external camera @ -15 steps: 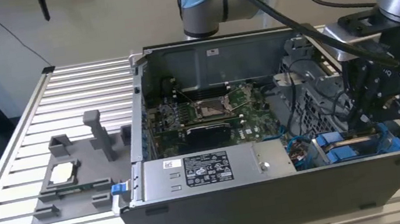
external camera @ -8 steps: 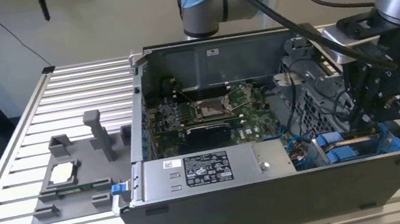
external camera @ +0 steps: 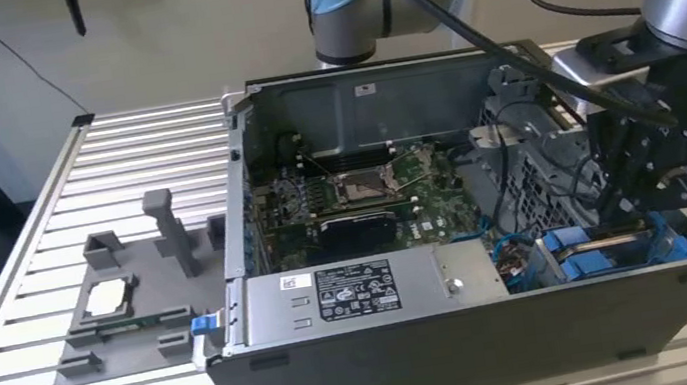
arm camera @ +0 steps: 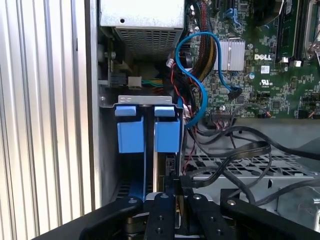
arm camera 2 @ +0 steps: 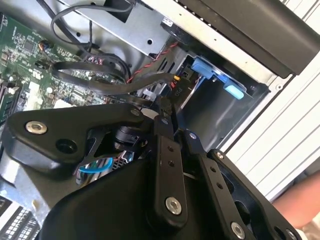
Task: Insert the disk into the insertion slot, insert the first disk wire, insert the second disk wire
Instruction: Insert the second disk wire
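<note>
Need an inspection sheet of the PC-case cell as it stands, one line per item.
Surface: slatted aluminium table, carrying an open computer case.
Job's things: insertion slot with blue clips, at the case's corner on the exterior view's right.
Clutter: grey fixture tray beside the case.
Grippers: end effector lowered inside the case at the slot.
Cables: blue cable and black wires loose over the motherboard.
Surroundings: power-supply box; person's arm at the table's edge.

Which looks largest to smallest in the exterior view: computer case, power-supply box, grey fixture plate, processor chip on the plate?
1. Computer case.
2. Power-supply box and grey fixture plate: they look close in extent, so I would not rank them.
3. Processor chip, clearly smallest.
</note>
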`<action>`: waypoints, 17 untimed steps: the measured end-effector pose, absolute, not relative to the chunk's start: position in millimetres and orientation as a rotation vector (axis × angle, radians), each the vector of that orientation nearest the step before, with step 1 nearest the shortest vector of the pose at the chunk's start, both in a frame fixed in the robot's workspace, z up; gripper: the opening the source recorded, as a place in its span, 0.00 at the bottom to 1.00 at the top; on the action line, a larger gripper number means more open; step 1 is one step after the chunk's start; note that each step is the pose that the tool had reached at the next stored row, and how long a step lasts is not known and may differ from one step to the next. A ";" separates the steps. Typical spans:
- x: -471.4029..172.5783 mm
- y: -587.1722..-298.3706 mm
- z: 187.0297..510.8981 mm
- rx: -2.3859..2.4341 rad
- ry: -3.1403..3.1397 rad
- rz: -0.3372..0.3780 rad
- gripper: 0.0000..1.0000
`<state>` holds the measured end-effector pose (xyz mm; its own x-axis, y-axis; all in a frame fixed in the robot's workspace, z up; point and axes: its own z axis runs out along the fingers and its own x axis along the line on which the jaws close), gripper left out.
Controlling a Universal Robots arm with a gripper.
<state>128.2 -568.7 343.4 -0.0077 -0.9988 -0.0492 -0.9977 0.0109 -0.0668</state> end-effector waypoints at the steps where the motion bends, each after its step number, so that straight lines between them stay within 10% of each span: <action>1: 128.2 -568.7 343.0 -2.152 2.172 -0.017 0.16; 17: 128.9 -572.1 337.9 -2.146 2.167 -0.005 0.16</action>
<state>128.9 -572.1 337.9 -0.0077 -0.9980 -0.0624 -0.9977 0.0119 -0.0666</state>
